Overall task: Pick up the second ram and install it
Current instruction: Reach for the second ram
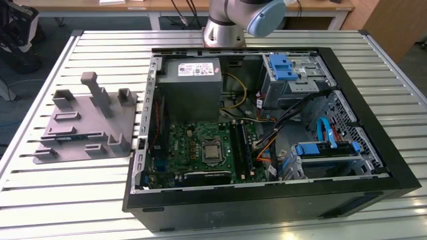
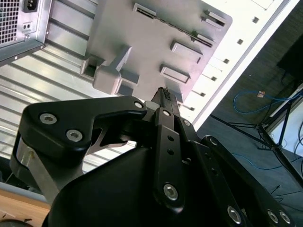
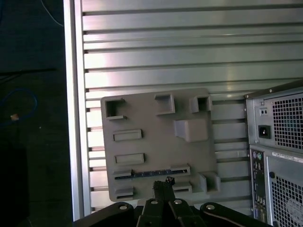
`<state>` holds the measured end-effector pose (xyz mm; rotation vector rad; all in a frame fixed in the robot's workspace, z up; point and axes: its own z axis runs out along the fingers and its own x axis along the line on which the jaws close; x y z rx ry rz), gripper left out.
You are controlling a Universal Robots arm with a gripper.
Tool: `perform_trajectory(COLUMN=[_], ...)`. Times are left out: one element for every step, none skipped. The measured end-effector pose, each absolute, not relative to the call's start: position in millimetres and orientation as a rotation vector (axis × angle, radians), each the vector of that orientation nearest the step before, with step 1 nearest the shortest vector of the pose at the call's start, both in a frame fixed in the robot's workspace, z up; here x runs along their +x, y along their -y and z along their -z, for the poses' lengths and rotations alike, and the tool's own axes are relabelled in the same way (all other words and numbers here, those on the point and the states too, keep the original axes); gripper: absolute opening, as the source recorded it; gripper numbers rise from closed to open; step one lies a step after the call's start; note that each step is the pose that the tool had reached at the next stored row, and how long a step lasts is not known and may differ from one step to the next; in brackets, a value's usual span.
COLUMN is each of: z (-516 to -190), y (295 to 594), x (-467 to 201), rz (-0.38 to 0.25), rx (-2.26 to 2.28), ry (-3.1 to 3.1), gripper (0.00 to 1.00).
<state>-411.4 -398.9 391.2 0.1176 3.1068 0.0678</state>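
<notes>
- Your end effector (image 3: 164,182) hangs above the grey plate (image 3: 147,113), its fingers drawn together on nothing.
- The ram stick (image 3: 151,173) stands on its long edge in a slot of that plate, near the tabletop's (image 3: 189,52) edge and just under the end effector's tip. Its long axis runs along the tabletop's slats.
- The first wrist view gives you that alignment; the exterior view adds the motherboard (image 1: 193,145) inside the open computer case (image 1: 267,207).
</notes>
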Motion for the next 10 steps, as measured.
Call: perform_trajectory(z=[-391,-391,-391,-391,-391,-391,-391,-391,-391,-391], y=[399,399,399,399,399,399,399,399,399,399], x=[-413,-415,-417,-418,-420,-422,-425,-427,-429,-431], rz=[-0.068,-0.068,-0.068,-0.068,-0.068,-0.068,-0.068,-0.068,-0.068,-0.068], rx=[0.118,0.118,0.118,0.118,0.117,0.118,0.118,0.118,0.118,0.118], ry=[-3.107,-3.107,-3.107,-3.107,-3.107,-3.107,-3.107,-3.107,-3.107,-3.107], gripper=[0.10,0.10,0.10,0.10,0.10,0.10,0.10,0.10,0.10,0.10])
